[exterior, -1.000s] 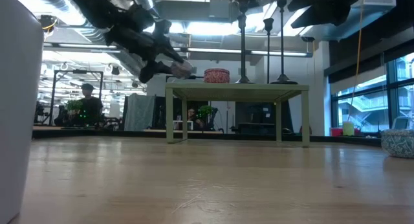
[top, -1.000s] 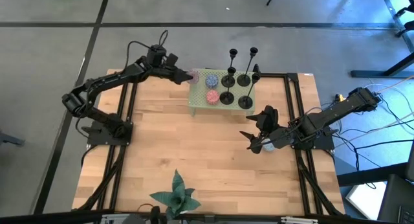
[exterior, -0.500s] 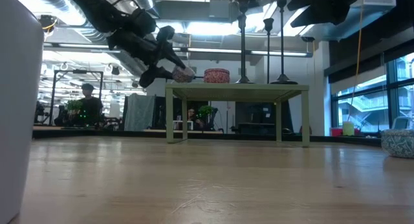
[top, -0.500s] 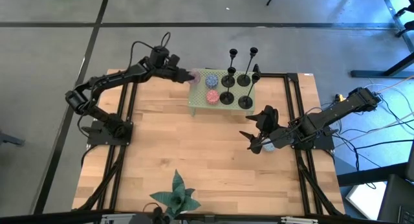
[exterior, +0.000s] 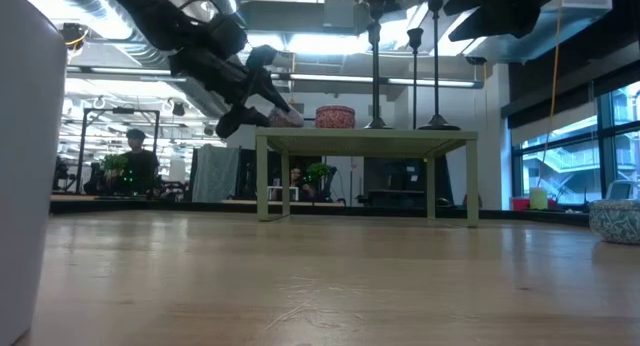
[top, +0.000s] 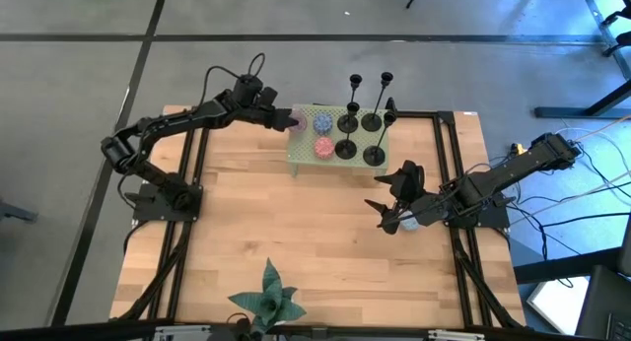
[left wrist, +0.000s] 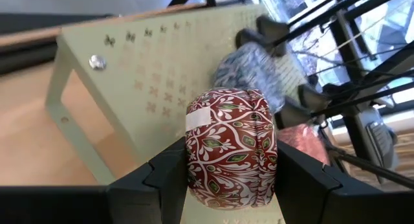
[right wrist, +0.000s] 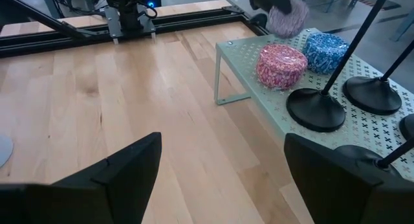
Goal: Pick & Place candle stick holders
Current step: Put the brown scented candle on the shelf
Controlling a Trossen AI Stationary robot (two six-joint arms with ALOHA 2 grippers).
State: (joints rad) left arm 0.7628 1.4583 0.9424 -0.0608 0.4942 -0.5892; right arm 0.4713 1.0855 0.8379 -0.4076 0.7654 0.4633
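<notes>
Several black candle stick holders [top: 347, 124] stand on their disc bases on a small green perforated shelf [top: 302, 146] at the table's far side; their stems [exterior: 376, 66] rise upright in the low view. My left gripper [top: 289, 117] is at the shelf's left end, shut on a round red-patterned tin [left wrist: 229, 143]. A pink tin [right wrist: 281, 63] and a blue tin [right wrist: 326, 49] lie on the shelf beside the holders. My right gripper [top: 389, 205] stands open to the right of the table's middle, nothing between its fingers. My left gripper pinches the tin's flat faces between its two fingers, one on each side. The fingers slant downward, coming from the table's left. The tin [exterior: 283, 116] is tilted, just above the shelf's left end, with its lid facing up.
A green star-shaped plant [top: 268, 297] stands at the near edge. A pale patterned tin [exterior: 615, 221] sits on the table under my right arm. Black rails [top: 192, 173] run along both table sides. Bare wood [top: 296, 223] lies between the shelf and the plant.
My left gripper has carried the red tin slightly down, at the shelf's left end, rolling a little. It stays shut on the tin. My right arm has kept still.
</notes>
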